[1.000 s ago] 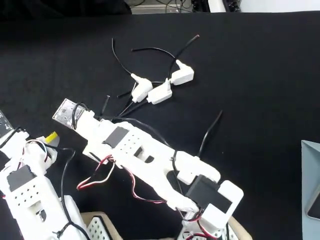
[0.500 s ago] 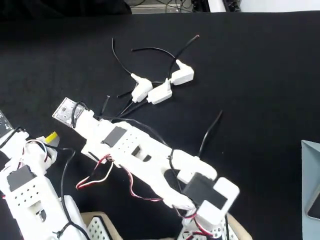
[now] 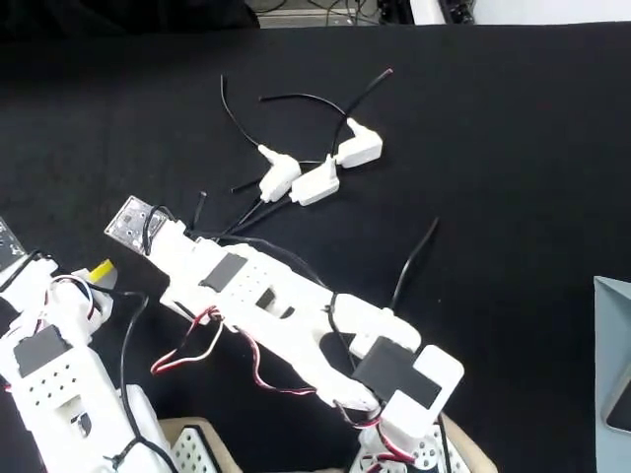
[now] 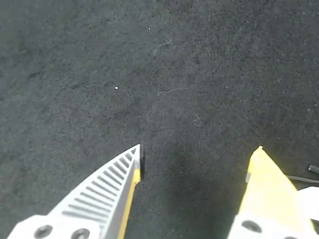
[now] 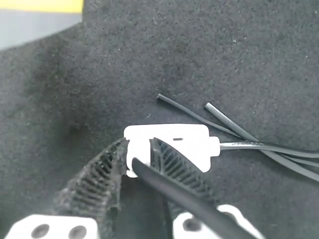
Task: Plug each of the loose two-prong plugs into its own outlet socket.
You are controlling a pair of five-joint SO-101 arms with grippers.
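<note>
Jaws of the right gripper [image 5: 137, 144] stand nearly together, pinching the near edge of a white plug [image 5: 172, 144] that lies flat on the black table mat [image 5: 249, 50]. A thin black lead [image 5: 259, 146] runs out of the plug's far end, and two more cut wire ends [image 5: 164, 98] lie on the mat just beside it. A thicker black cable [image 5: 174, 191] crosses in front of one of the dark ribbed fingers [image 5: 97, 179]. From above, the right arm [image 3: 276, 296] stretches diagonally from its base at the near edge toward the left-centre of the table, with its wrist end [image 3: 133, 219] covering the gripper and the held plug, and loops of red and white wiring [image 3: 197, 345] hang beside it. Beyond it, well apart from the wrist, three white connectors [image 3: 317, 183] sit in a tight cluster near the middle of the mat, each trailing a short black wire; whether any two of them are joined cannot be told. The left gripper [image 4: 199, 149] hangs over bare mat with its white ribbed finger [image 4: 109, 191] and yellow finger [image 4: 264, 184] spread wide and nothing between them. Its yellow tip shows at the near left of the high view, close to the right arm's wrist end.
</note>
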